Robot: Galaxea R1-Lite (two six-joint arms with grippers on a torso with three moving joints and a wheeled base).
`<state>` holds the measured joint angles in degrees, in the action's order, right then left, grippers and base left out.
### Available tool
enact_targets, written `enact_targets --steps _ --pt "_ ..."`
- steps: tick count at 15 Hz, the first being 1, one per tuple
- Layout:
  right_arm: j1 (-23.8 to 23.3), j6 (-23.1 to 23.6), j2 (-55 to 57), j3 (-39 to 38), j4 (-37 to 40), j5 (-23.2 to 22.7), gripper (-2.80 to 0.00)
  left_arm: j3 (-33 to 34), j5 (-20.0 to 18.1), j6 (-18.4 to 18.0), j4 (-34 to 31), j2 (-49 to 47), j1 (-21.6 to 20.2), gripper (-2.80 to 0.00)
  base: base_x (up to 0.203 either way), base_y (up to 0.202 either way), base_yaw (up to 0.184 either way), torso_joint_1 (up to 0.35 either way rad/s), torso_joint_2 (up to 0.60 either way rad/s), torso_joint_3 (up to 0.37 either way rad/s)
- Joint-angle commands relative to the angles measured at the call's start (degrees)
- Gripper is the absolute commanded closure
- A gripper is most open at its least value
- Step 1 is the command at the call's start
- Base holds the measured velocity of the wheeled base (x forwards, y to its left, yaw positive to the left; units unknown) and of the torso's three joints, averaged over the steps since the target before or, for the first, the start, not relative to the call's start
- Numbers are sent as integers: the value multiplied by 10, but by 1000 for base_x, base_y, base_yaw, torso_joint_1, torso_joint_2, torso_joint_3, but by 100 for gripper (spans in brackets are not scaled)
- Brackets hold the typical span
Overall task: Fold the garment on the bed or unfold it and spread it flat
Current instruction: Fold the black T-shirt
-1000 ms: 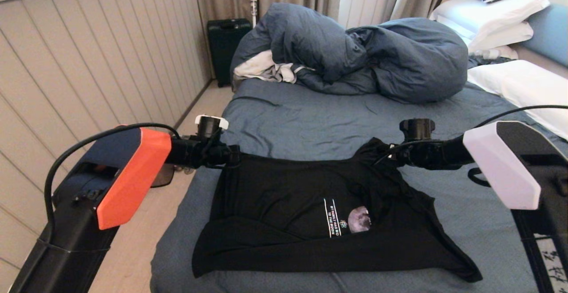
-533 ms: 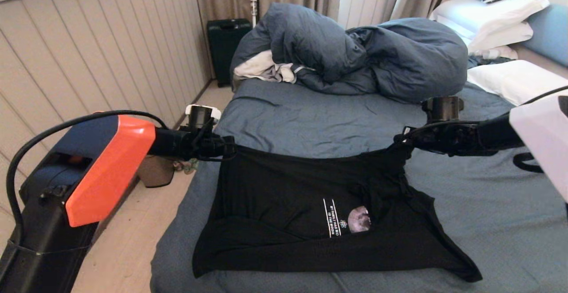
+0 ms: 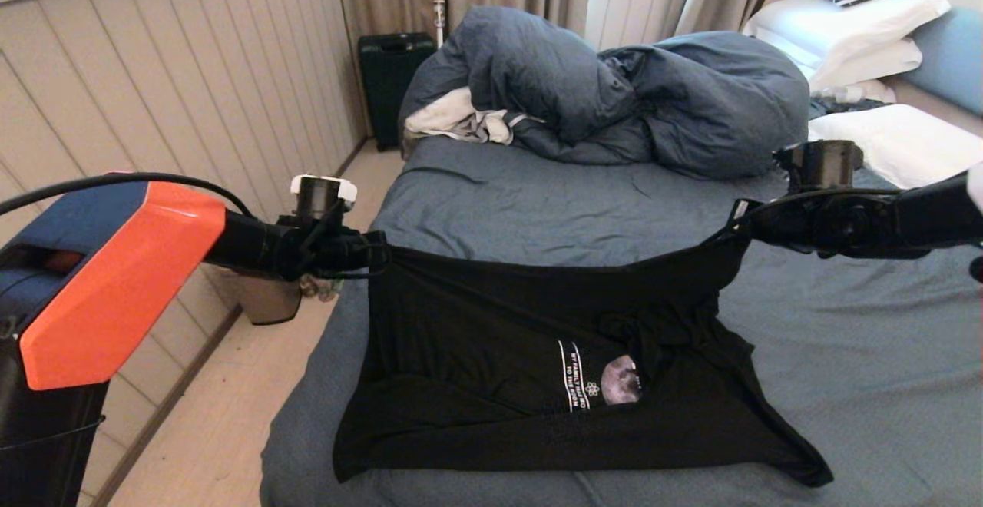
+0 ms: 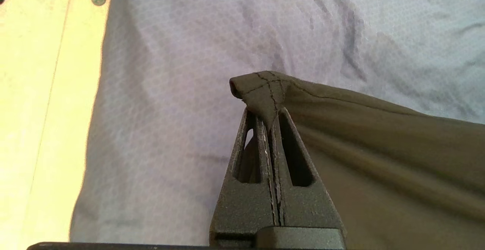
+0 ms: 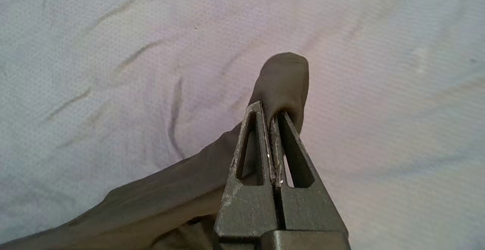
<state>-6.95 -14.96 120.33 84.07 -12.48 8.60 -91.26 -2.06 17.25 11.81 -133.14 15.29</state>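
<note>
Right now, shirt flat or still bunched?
Partly spread, not flat. The shirt hangs taut between both end effectors, its far edge lifted; a bunched fold sits above the print, near hem on the bed.

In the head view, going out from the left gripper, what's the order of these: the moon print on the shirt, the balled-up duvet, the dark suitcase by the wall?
From the left gripper, shut on the garment's corner at the bed's left edge:
1. Moon print, on the shirt's front, toward the right.
2. Suitcase, on the floor by the far wall.
3. Duvet, heaped at the bed's far end. The suitcase and the duvet's near edge are close.
</note>
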Motion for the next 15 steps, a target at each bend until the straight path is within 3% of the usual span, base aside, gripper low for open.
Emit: enact_targets --steps 1,5,10,15 --pt "-7 -1 -27 -19 -1 -3 0 32 0 0 15 21 -2 0 0 0 0 0 0 0" --pt "-27 -2 -59 -89 -13 -30 0 126 2 -4 75 46 -2 0 0 0 0 0 0 0" --pt "-37 7 -80 -225 -101 -39 0 275 1 -20 201 49 -2 0 0 0 0 0 0 0" --pt "-38 31 -62 -329 -184 -39 0 334 1 -37 247 35 -2 0 0 0 0 0 0 0"
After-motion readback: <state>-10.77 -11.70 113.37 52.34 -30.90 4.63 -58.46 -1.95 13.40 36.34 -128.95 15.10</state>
